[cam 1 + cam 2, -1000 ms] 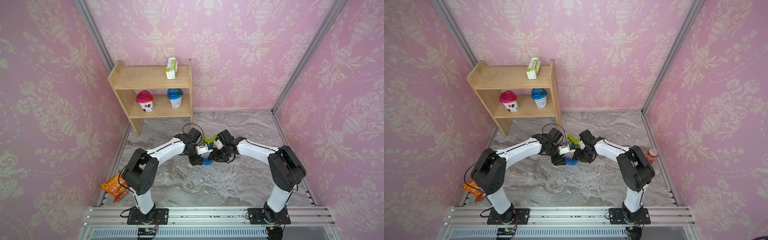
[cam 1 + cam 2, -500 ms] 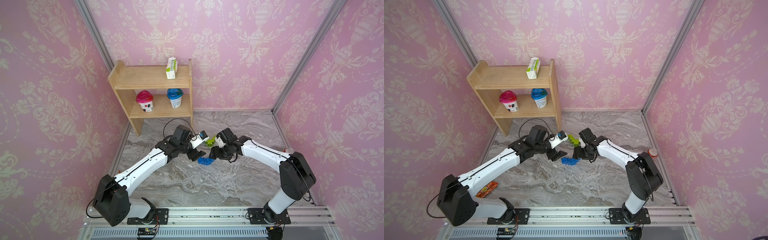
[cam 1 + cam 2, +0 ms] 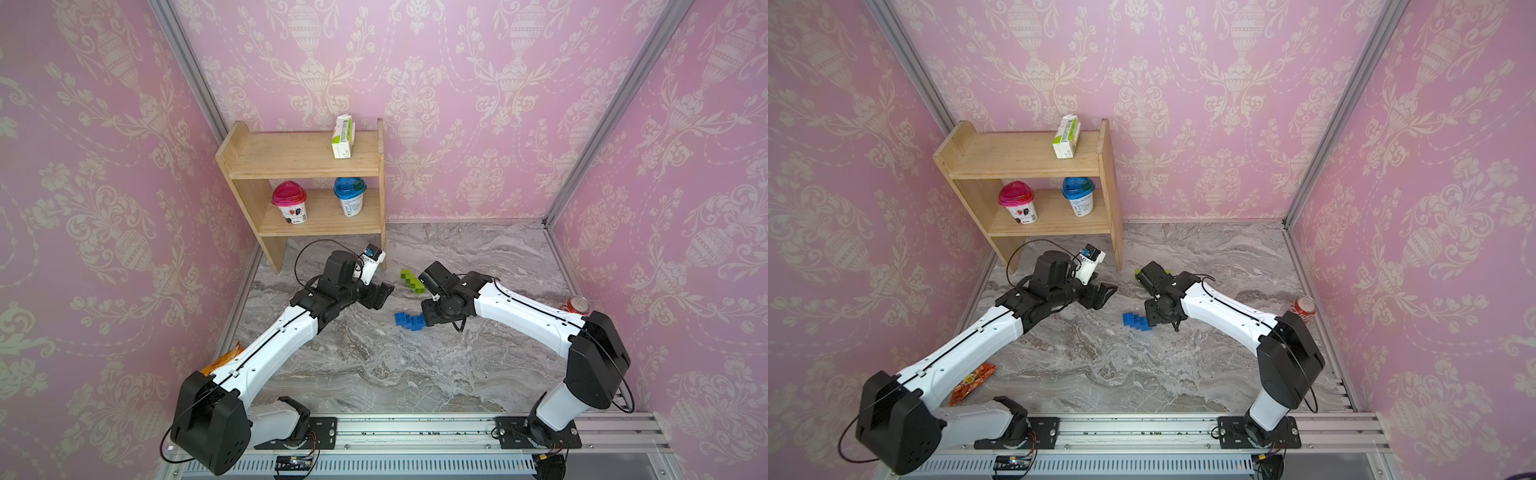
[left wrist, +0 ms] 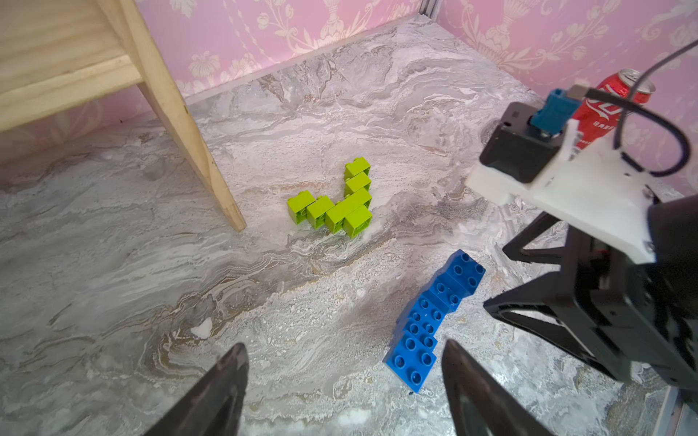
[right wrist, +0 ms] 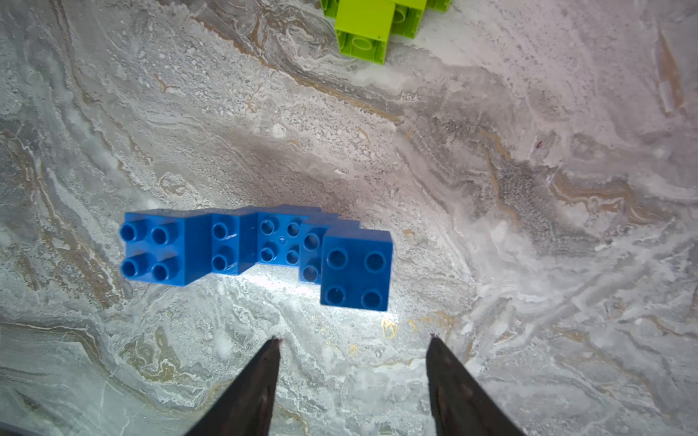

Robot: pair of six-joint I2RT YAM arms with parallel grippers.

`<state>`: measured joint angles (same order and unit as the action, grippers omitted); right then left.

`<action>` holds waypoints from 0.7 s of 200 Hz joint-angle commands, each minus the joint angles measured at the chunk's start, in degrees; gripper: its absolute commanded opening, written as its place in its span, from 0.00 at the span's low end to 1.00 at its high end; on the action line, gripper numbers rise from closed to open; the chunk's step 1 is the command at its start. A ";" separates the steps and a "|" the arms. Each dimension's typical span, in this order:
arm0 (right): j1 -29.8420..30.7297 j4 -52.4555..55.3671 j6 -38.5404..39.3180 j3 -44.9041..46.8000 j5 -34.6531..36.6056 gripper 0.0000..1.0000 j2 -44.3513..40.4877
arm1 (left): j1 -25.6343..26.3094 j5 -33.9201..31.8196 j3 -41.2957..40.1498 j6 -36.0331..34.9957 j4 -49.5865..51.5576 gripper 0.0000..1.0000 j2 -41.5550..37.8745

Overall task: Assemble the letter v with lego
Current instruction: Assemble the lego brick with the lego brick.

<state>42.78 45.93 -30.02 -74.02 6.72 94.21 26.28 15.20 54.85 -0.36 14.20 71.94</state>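
On the marble tabletop (image 4: 113, 245), lime-green lego bricks (image 4: 336, 205), joined in a V-like shape, are seen lying near the foot of the wooden shelf (image 4: 170, 113). A stepped row of blue lego bricks (image 5: 257, 245) is laid flat close by, not touching them, between the two arms. The left gripper (image 4: 345, 345) is held with jaws apart and nothing between them, raised well above the table to the left of the blue row. The right gripper (image 5: 354, 338) is likewise spread and empty, its tips just short of the nearest blue brick.
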 commanded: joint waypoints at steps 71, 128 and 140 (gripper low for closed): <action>3.49 -2.83 -0.29 -7.80 -4.47 0.28 8.08 | -1.46 -2.35 -2.81 4.75 -0.84 0.80 -2.22; 3.87 -3.42 -0.35 -9.63 -5.68 0.21 11.78 | -2.12 -3.34 -3.95 5.33 -0.65 0.80 -3.39; 3.82 -3.13 -0.30 -9.87 -5.37 0.18 12.17 | -2.12 -3.23 -4.11 5.41 -0.83 0.80 -3.41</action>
<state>46.28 42.30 -30.20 -81.73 1.30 105.97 24.75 13.10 51.86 4.01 13.72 69.71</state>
